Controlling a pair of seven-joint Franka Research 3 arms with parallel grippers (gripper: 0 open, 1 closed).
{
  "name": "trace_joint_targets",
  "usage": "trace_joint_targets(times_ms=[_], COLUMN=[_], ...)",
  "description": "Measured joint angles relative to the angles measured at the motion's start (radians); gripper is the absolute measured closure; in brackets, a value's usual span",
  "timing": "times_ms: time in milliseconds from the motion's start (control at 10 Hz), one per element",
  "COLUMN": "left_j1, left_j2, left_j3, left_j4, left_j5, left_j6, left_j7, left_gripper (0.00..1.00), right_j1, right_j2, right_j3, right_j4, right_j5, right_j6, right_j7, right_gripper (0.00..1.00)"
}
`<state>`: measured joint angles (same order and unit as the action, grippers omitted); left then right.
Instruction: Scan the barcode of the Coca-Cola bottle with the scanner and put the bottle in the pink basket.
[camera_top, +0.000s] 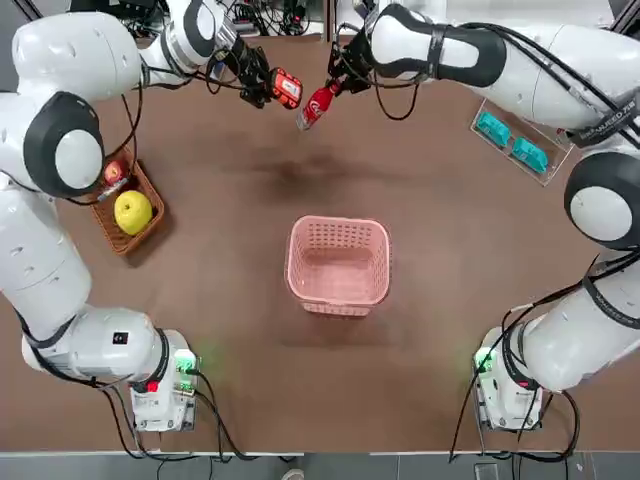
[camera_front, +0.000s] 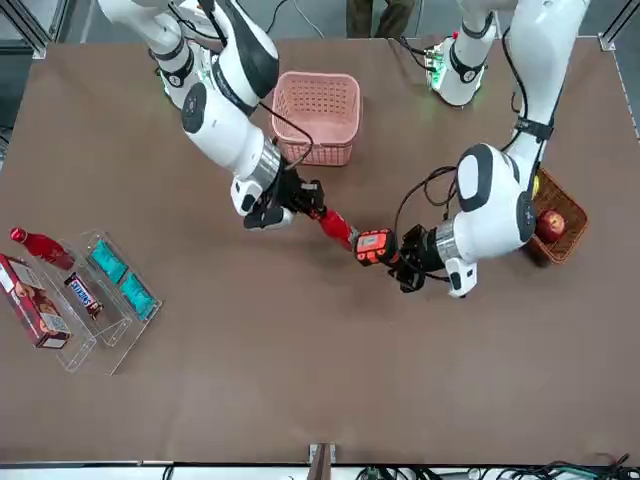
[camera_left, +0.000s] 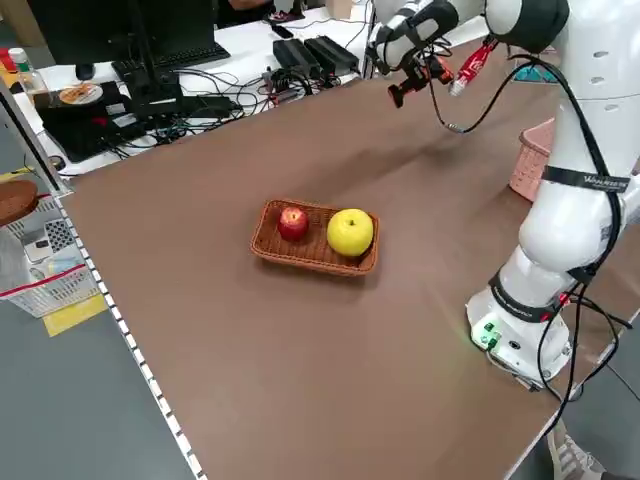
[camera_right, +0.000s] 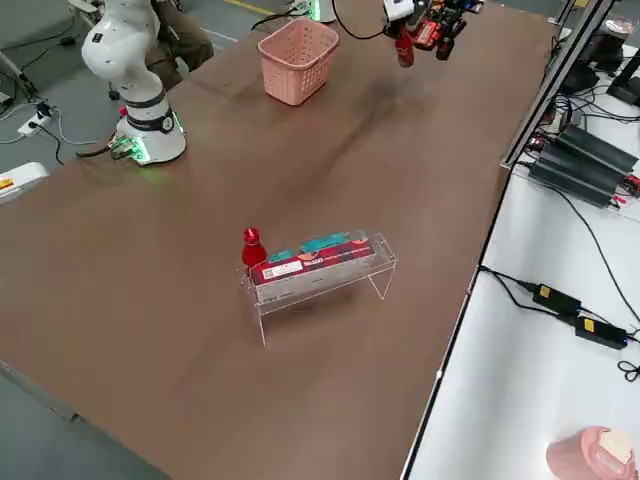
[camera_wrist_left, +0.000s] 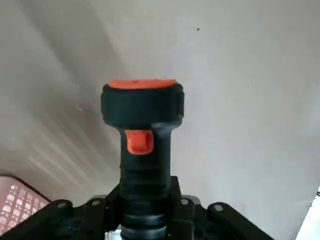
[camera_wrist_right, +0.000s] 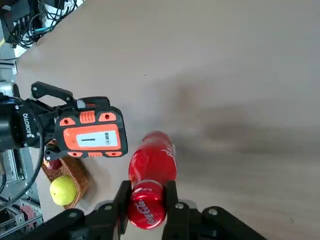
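I see left gripper clamping scanner midair; right gripper pinching Coca-Cola bottle, tilted beside scanner head.

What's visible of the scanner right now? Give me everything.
The scanner is a small pistol-shaped handheld: black plastic-looking body, bright orange-red head with buttons and a small pale window, an orange trigger on the grip. The left gripper is shut on its handle and holds it in the air above the table's far side. Its head faces the Coca-Cola bottle, very close to it; whether they touch cannot be told. The right gripper holds that bottle.
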<state>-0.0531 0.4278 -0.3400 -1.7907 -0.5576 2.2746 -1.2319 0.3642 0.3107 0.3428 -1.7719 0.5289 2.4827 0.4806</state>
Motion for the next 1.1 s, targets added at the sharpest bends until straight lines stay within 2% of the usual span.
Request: trace_joint_targets(times_ms=[1100], left_j1=[0.013], left_j2=[-0.017], left_j3=[0.008], left_j4=[-0.011], left_j5=[0.000], left_j6=[-0.031], left_j7=[-0.026], left_gripper=[0.65], right_j1=[-0.052], right_j2=[0.000], right_j3=[-0.001], right_j4=[-0.005], right_j5=[0.000], right_j6=[0.012], right_j7=[-0.031], right_gripper=[0.68])
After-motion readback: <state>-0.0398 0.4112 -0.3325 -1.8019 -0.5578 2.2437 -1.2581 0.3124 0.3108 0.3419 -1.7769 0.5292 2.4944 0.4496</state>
